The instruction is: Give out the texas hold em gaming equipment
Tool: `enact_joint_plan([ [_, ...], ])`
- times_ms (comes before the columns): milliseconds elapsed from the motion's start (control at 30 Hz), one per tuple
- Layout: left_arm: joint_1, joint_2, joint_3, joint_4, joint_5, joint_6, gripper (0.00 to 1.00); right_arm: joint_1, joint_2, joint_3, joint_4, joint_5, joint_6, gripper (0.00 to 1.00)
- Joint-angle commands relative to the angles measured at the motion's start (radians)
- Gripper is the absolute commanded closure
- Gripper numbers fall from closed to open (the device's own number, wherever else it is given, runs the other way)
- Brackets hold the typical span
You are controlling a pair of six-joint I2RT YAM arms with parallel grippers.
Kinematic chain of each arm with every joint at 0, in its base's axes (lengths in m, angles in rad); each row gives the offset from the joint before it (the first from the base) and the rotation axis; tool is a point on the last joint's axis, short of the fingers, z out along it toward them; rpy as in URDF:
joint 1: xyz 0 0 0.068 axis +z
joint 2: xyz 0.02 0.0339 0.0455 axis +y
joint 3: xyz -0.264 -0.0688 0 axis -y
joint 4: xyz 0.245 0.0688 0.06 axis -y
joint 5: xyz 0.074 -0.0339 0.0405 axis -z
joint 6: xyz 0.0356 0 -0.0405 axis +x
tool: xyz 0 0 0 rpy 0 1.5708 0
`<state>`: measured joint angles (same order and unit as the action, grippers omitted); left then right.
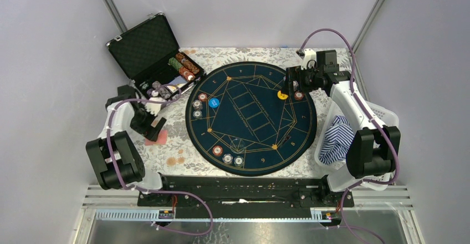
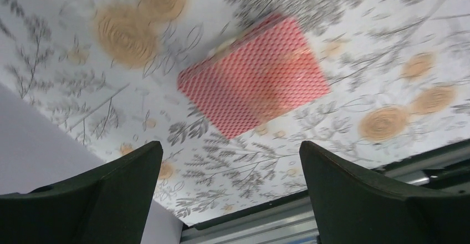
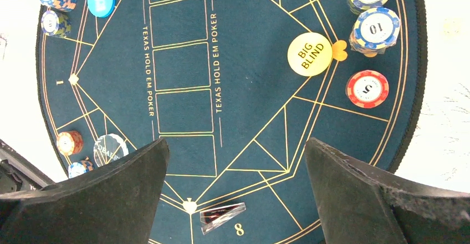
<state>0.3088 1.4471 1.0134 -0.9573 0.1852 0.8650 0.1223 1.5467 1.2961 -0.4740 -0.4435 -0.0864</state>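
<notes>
A red-backed deck of playing cards (image 2: 255, 75) lies on the floral tablecloth left of the round Texas Hold'em mat (image 1: 252, 119). My left gripper (image 2: 230, 161) hangs open just short of the deck, touching nothing. My right gripper (image 3: 235, 155) is open above the mat's far right side (image 1: 289, 83). Ahead of it lie the yellow Big Blind button (image 3: 309, 54), a red chip (image 3: 367, 88) and blue chip stacks (image 3: 377, 29). A blue button (image 1: 213, 102) and chips (image 1: 197, 105) sit at the mat's left, more chips (image 1: 228, 158) and a clear dealer button (image 3: 111, 148) at its near edge.
An open black case (image 1: 147, 47) with rows of chips stands at the back left. A white basket (image 1: 388, 116) holding a blue-white striped cloth (image 1: 335, 138) sits right of the mat. A small clear wedge (image 3: 221, 215) lies on the mat by the number 8.
</notes>
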Motion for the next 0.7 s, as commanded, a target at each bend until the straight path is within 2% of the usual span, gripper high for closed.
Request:
enact_joint_plan([
  [0,0.104,-0.021,-0.096,0.089,-0.058,0.13,0.01,0.005,-0.015,0.008,0.021,-0.037,0.009,0.0],
  [233,0.214,0.066,-0.129,0.25,-0.02,0.074,0.01,0.004,-0.023,0.0,0.025,-0.042,0.008,0.0],
  [433,0.219,0.108,-0.147,0.366,0.027,-0.008,0.01,0.005,-0.023,-0.003,0.026,-0.038,0.007,0.0],
  [667,0.209,0.214,-0.063,0.427,0.066,-0.11,0.01,0.005,-0.015,-0.002,0.028,-0.037,0.007,0.0],
])
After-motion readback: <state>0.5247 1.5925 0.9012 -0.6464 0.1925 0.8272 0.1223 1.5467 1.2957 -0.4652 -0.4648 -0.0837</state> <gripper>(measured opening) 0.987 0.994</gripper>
